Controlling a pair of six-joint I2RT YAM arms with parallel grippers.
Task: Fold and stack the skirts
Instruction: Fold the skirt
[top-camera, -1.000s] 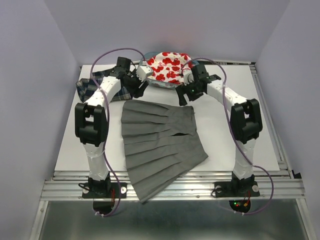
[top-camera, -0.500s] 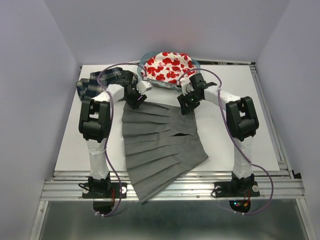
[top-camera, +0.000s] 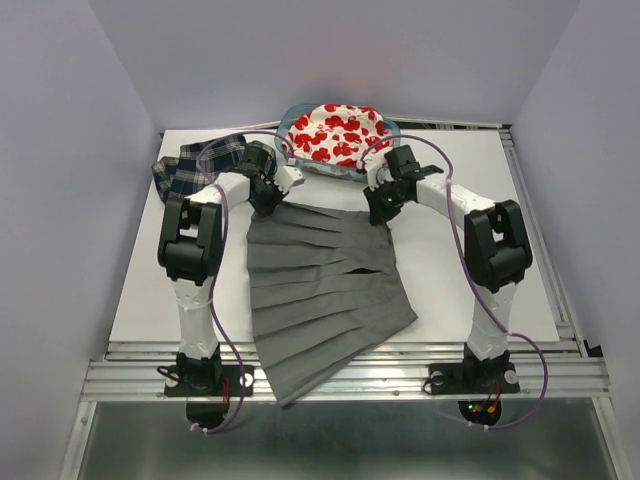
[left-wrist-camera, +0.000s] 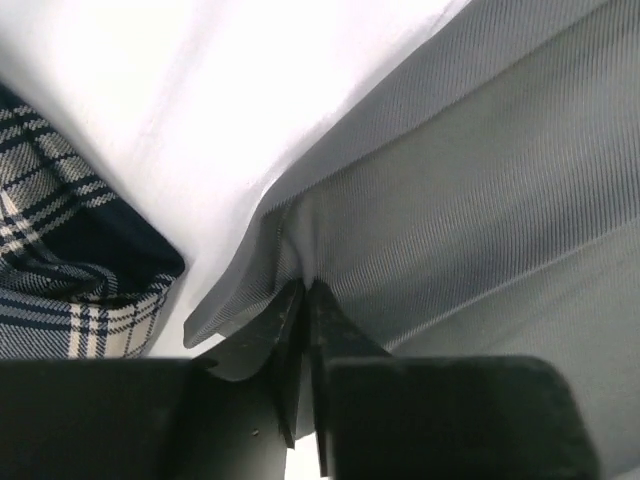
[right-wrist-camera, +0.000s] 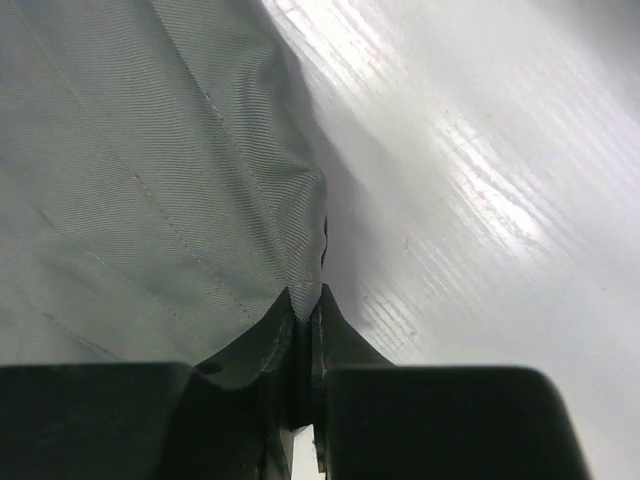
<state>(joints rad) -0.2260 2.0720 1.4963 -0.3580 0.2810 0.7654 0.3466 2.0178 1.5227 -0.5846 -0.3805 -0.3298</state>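
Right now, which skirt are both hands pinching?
The grey pleated skirt, spread flat mid-table; the plaid skirt lies far left, the red-printed skirt at the back.

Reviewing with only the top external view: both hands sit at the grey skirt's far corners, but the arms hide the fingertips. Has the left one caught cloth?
Observer: Yes. In the left wrist view the left hand is shut on the grey pleated skirt, its corner puckered between the fingertips.
Operator: And the right?
Observer: The right hand is shut on the skirt's other far corner, pinching its edge.
Operator: Any plaid caught too?
Observer: No; the plaid skirt lies apart, bare table between it and the pinch.
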